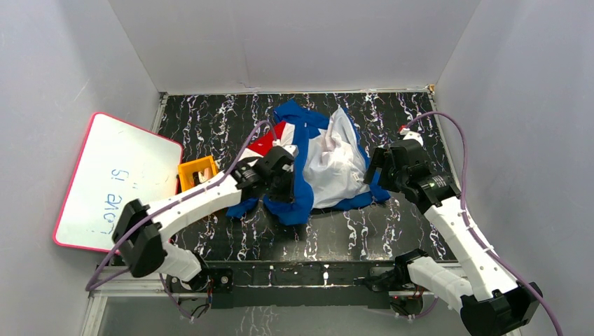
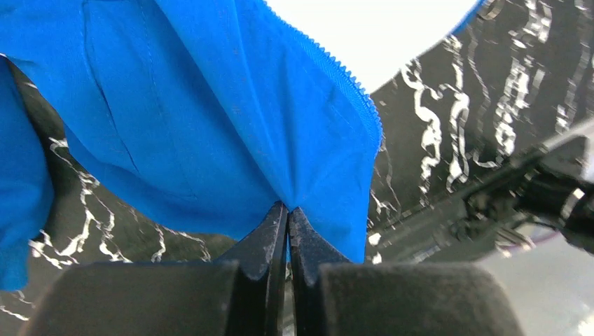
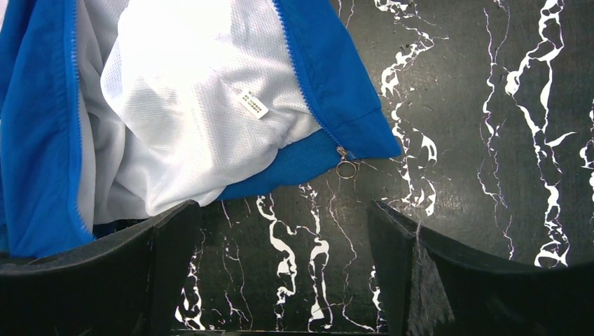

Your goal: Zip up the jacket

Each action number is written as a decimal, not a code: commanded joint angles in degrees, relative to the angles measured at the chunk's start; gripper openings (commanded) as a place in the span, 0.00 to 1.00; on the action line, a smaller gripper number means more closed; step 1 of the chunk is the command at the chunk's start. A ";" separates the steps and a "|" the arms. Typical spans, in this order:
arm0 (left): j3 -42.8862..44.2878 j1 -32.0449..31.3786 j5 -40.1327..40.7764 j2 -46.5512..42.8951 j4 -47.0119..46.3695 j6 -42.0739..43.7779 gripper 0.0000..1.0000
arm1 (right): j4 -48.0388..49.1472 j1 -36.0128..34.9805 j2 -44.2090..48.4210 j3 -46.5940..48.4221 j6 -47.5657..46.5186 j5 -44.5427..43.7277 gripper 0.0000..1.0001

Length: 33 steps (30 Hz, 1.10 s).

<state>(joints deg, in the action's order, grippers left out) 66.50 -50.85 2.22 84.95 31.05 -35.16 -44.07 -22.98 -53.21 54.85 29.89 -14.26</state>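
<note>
White arm links [image 1: 192,203], black joints [image 1: 143,241], purple cables [image 1: 459,150].

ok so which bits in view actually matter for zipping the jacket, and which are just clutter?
For the job:
- jacket
- zipper pull ring at its hem corner
- left hand, shut on the jacket's blue front edge
- right hand, open, near the pull

Just lying about:
- pink-rimmed whiteboard
- small orange box beside it
</note>
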 commanded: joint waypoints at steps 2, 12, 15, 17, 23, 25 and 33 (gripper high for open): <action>-7.49 -0.32 -10.90 -9.52 -3.94 -3.71 0.00 | 0.00 -0.04 1.39 1.75 0.61 0.32 0.96; -16.19 -0.35 -8.39 -3.64 -1.58 -4.92 0.00 | 0.66 -0.01 0.14 0.90 0.70 0.82 0.95; -15.42 -0.33 -3.24 -2.85 1.75 -5.55 0.00 | 0.66 -0.02 0.27 0.79 0.80 0.69 0.95; -14.30 -0.37 1.93 -2.54 4.58 -6.02 0.00 | 0.66 -0.04 0.20 0.74 0.88 0.38 0.95; -11.97 -0.33 6.89 -4.85 8.22 -7.13 0.06 | 0.83 -0.04 -0.23 0.30 0.87 0.24 0.95; -11.56 -0.37 5.51 -6.98 7.47 -6.83 0.19 | 0.83 0.04 -0.38 0.33 0.87 0.35 0.95; -10.77 -0.43 -2.98 -14.17 6.71 -5.82 0.52 | 0.96 -0.04 -0.60 -0.13 0.40 0.51 0.95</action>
<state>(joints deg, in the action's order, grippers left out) 53.71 -50.87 3.73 74.35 36.34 -41.43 -44.05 -22.98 -53.80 54.83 30.06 -13.34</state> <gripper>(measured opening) 0.483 0.952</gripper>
